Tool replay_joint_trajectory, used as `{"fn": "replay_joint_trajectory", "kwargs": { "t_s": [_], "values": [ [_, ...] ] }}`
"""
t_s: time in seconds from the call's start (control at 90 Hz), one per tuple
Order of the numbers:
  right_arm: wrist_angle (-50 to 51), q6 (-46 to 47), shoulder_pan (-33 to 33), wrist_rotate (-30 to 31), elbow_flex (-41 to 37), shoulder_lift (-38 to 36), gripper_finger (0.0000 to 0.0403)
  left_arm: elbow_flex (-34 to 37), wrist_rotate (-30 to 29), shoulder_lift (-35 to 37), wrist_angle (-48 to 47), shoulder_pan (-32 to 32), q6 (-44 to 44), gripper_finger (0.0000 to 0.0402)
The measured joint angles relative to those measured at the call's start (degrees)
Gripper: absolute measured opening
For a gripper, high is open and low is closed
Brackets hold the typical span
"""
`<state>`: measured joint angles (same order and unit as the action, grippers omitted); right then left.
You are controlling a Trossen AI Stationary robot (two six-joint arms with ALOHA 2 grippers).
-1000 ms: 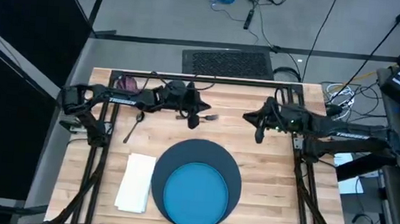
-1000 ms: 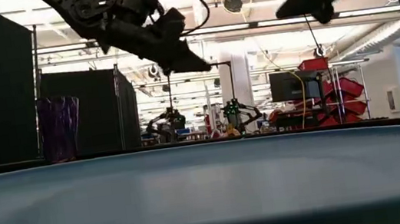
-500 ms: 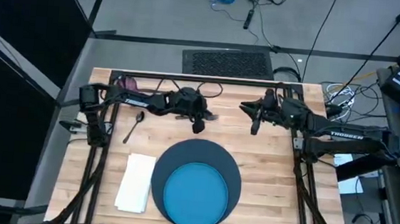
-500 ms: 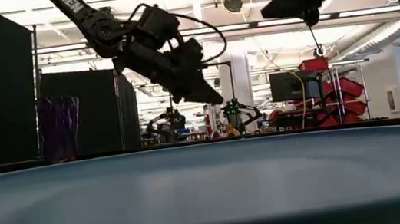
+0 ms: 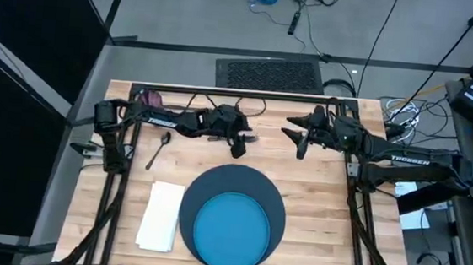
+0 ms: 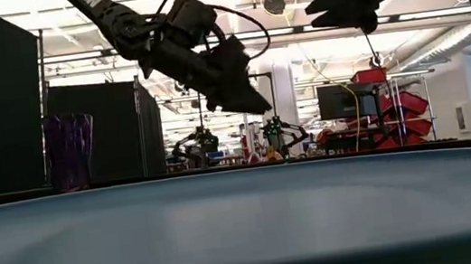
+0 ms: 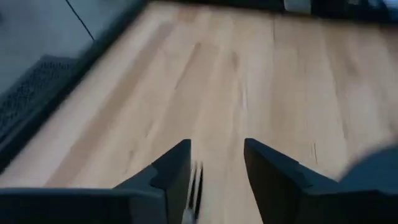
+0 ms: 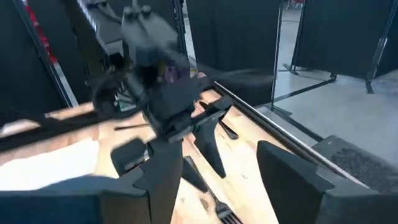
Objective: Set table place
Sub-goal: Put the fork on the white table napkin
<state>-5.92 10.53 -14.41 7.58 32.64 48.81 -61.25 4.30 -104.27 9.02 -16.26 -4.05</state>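
Observation:
The dark blue mat (image 5: pixel 273 205) lies near the table's front edge with the bright blue plate (image 5: pixel 231 228) on it and the white napkin (image 5: pixel 160 216) to its left. A spoon (image 5: pixel 159 148) lies at the left, and the purple cup (image 6: pixel 69 152) stands at the far left. The fork (image 5: pixel 250 138) lies flat on the wood behind the mat. My left gripper (image 5: pixel 238 148) hovers open above the fork, whose tines (image 7: pixel 195 180) show between its fingers. My right gripper (image 5: pixel 295 135) hangs open in the air to the right of the fork. The knife does not show clearly.
The black frame rail (image 5: pixel 231 91) runs along the table's far edge, close behind both grippers. Bare wood (image 5: pixel 316 198) lies to the right of the mat. In the low view the plate's rim (image 6: pixel 246 213) fills the foreground and hides the table top.
My left gripper has reached a little toward the table's right edge and come down nearer the fork. My right gripper has drawn toward the far edge and slightly left, turning as it went.

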Motion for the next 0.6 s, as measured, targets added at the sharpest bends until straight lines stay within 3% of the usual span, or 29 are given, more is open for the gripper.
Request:
{"fn": "replay_joint_trajectory", "kwargs": {
  "t_s": [0.211, 0.6],
  "values": [
    [0.9, 0.2, 0.4, -1.7, 0.0, 0.1, 0.0193, 0.0, 0.0, 0.0, -13.8, -0.9, -0.8, 0.0136],
    [0.7, 0.4, 0.4, -2.0, 0.0, 0.1, 0.0192, -4.6, -1.6, 0.0, -18.6, -3.5, -5.8, 0.0136]
  ]
}}
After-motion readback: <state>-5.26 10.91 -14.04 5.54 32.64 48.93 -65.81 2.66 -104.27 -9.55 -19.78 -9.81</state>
